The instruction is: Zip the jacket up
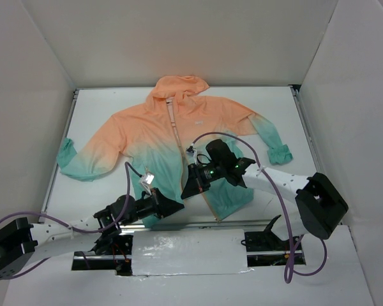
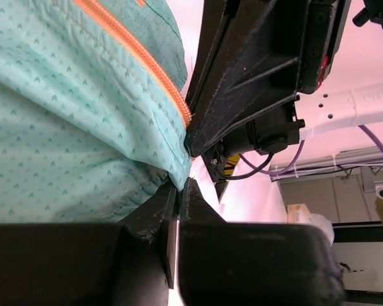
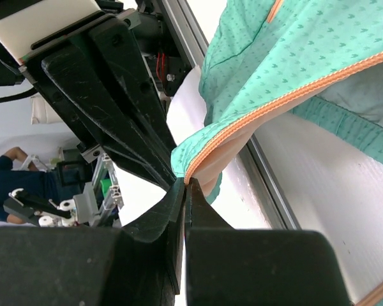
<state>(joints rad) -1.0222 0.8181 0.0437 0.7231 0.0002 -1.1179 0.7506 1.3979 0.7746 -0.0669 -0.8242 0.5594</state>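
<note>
From where I stand, the thin hooded jacket (image 1: 179, 131), peach-orange at the hood and shoulders and fading to teal at hem and cuffs, lies spread face-up on the white table (image 1: 274, 105). Its hood is toward the far wall and its hem is toward the arms. The white panel walls (image 1: 179, 38) close in the far side and both flanks. The sleeves reach out to either side, so each teal cuff lies near a side edge of the table. The barest stretches are the two far corners beside the hood.

The hem lies close to the metal rail (image 3: 268, 185) along the near edge, which leaves little bare table in front of it.

The left gripper (image 2: 178, 186) is clenched on a teal hem corner, with the fabric drawn down between its fingers just beside the orange zipper tape (image 2: 137, 54). The right gripper (image 3: 186, 183) is pinched tight on the same corner, right where the orange tape meets the bottom edge, and that corner is lifted clear of the table. The two grippers sit nose to nose, almost touching, at the middle of the hem. Their purple cables (image 1: 233, 137) loop over the jacket's lower half.
</note>
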